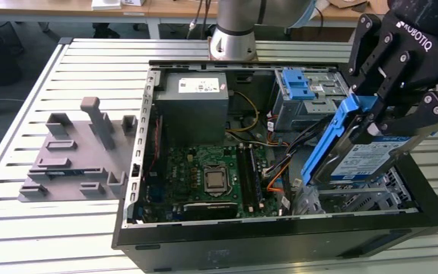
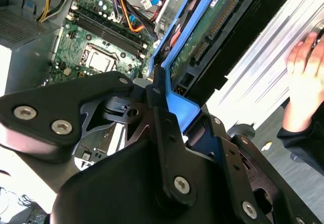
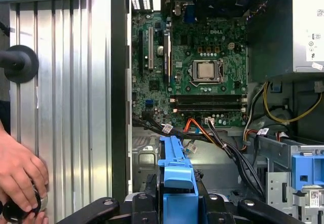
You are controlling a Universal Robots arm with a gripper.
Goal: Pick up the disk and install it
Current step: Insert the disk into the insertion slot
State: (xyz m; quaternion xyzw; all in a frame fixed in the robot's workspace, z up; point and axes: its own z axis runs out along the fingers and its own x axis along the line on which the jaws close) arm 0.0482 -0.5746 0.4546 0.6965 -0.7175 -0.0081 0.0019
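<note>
My gripper (image 1: 380, 121) is shut on the disk (image 1: 371, 158), a silver drive with a white-and-blue label and blue plastic rails (image 1: 332, 137). In the exterior view it hangs tilted, on edge, above the metal drive cage (image 1: 360, 198) in the near corner of the open computer case (image 1: 280, 240), at that view's right. The second wrist view looks along the black fingers (image 2: 159, 107) to the disk's green underside (image 2: 205, 29) and its blue rail (image 2: 178, 105). One blue rail (image 3: 176, 171) stands between the fingers in the first wrist view, over the case's inside.
Inside the case lie the motherboard (image 1: 211, 177), loose cables (image 1: 280, 165), a grey power-supply box (image 1: 196, 100) and a second blue-railed bay (image 1: 303, 88). A grey plastic stand (image 1: 74, 157) sits on the slatted table at the exterior view's left. A person's hand (image 3: 20, 176) rests near the case.
</note>
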